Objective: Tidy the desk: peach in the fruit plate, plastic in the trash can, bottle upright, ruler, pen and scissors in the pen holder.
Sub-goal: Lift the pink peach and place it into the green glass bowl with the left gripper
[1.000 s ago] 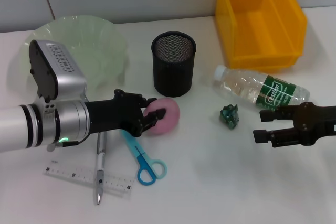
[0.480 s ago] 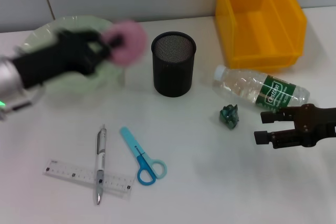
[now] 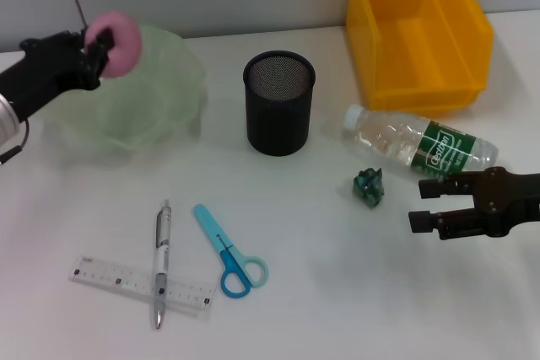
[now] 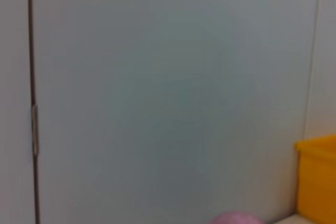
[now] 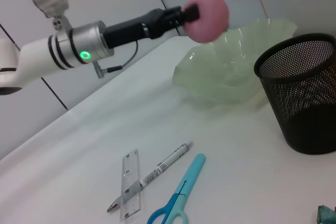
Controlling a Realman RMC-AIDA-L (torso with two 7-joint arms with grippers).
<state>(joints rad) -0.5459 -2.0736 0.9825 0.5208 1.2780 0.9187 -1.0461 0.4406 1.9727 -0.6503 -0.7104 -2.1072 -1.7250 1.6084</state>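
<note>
Head view, upper left of the frame: the left gripper (image 3: 94, 46) is clamped on the pink peach (image 3: 116, 31), held in the air over the far left rim of the green fruit plate (image 3: 152, 103). At lower right, the right gripper (image 3: 422, 203) hangs with fingers apart, just below the lying bottle (image 3: 418, 147).

L arm raised at far left, reaching fwd; left gripper (image 3: 99, 44) fingers closed on the peach (image 3: 118, 41), held up in the air. R arm low at right edge, forearm roughly level, right gripper (image 3: 424, 204) pointing toward centre, fingers apart, nothing between them, just above table.
</note>
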